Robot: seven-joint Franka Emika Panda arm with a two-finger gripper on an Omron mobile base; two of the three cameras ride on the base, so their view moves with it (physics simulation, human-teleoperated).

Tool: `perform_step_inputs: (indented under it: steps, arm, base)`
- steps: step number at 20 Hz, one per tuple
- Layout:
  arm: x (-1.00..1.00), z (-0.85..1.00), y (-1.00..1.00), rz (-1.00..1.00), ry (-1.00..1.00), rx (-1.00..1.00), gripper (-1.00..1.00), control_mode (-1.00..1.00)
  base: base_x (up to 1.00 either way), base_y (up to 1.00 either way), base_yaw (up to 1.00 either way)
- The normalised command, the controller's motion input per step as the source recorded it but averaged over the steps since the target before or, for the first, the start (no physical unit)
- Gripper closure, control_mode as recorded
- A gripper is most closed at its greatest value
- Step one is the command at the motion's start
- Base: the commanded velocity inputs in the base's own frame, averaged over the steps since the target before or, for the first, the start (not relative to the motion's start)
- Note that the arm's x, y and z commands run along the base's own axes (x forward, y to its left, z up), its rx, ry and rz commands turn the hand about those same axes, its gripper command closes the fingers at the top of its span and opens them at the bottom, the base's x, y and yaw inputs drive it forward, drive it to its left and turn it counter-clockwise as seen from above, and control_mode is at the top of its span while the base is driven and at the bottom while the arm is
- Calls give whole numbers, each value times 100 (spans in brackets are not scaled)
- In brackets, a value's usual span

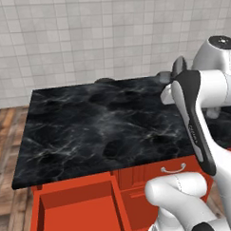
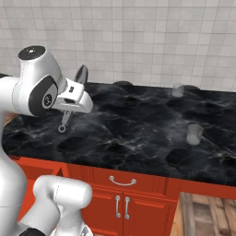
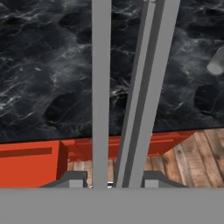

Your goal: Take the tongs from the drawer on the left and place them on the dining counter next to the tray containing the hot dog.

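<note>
Slim grey metal tongs point(image 3: 131, 87), two long flat arms: being held between the fingertips of the two-finger gripper point(image 3: 111, 183), whose jaws are standing partly closed against the arms at the bottom centre of the hand view. Long axis: running straight out from the gripper, up the middle of that frame, the far ends leaving its top edge. In the right base view, a ringed end of the tongs point(image 2: 64, 122) is hanging at the left, over the long black white-veined marble dining counter point(image 2: 138, 129). The wide red-orange drawer point(image 1: 76, 212) is standing open at the lower left of the left base view. Judged: placing step pending; tray location cannot be told.
</note>
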Motion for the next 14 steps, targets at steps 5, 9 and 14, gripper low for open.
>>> perform_step_inputs:
  steps: [5, 9, 14]
  arm:
    - [-11, 9, 0, 0, 0, 0, 100, -100]
    - [-31, 11, -5, 0, 0, 0, 100, -100]
    - [-22, 4, -1, 0, 0, 0, 100, -100]
  base:
    - [0, 0, 0]
    - [0, 0, 0]
    - [0, 0, 0]
